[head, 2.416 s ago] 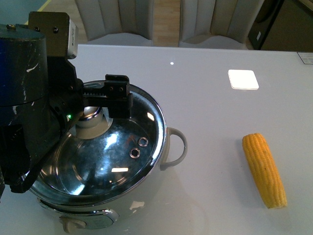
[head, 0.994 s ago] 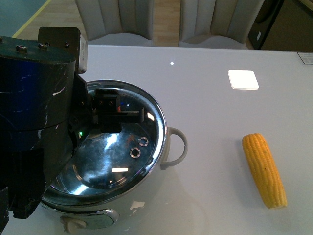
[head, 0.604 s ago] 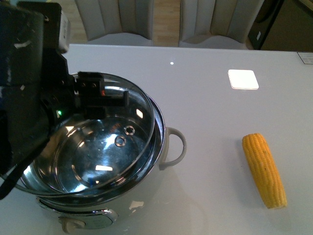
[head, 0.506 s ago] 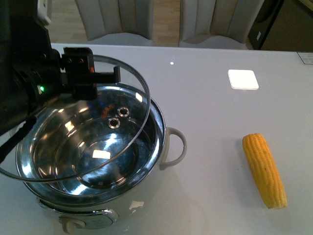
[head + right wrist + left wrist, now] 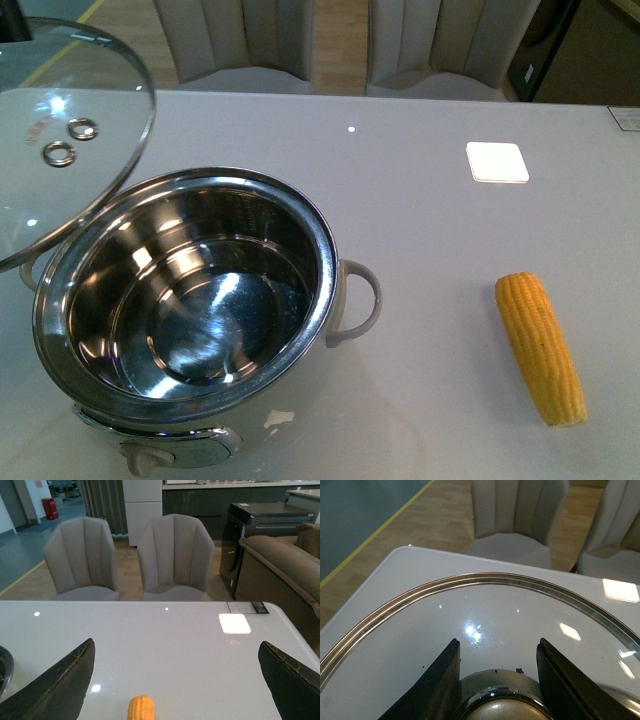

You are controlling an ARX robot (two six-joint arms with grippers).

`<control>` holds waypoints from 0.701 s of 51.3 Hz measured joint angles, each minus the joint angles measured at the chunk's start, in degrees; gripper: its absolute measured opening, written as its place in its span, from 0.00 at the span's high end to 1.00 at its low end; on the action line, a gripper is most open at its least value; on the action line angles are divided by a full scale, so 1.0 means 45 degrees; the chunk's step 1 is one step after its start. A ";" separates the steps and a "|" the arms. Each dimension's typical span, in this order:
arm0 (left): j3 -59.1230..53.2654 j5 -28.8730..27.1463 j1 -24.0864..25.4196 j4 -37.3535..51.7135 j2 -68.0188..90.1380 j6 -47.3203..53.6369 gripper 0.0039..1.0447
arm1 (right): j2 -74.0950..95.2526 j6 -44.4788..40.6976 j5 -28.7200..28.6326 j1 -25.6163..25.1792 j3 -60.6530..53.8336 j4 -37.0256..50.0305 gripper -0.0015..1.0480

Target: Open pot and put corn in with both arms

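The pot stands open at the front left of the white table, its shiny steel bowl empty, a loop handle on its right side. The glass lid hangs tilted above the pot's far left. My left gripper is shut on the lid's silver knob; the lid's rim arcs across that view. The yellow corn lies on the table at the right. My right gripper is open and empty above the table, with the corn's tip just before its jaws.
A white square patch lies on the table behind the corn. Two grey chairs stand at the table's far edge. A brown sofa and a dark cabinet are beyond the table's right side.
My left arm lifted the lid off the pot and carried it up and to the far left. The pot's bowl is now uncovered. The corn has not moved.
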 joint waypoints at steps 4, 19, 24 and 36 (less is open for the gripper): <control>-0.0165 0.0316 0.0695 0.0019 -0.0126 0.0175 0.61 | 0.0000 0.0000 -0.0005 0.0000 0.0000 0.0000 0.08; -0.0520 0.1515 0.4308 0.1326 0.0408 0.0967 0.61 | 0.0000 0.0000 -0.0005 0.0000 0.0000 0.0000 0.08; -0.0529 0.1705 0.5153 0.1797 0.0947 0.1001 0.61 | 0.0000 0.0000 0.0000 0.0000 0.0000 0.0000 0.09; -0.0379 0.2370 0.6819 0.3434 0.3123 0.1107 0.61 | 0.0000 0.0000 0.0000 0.0000 0.0000 0.0000 0.09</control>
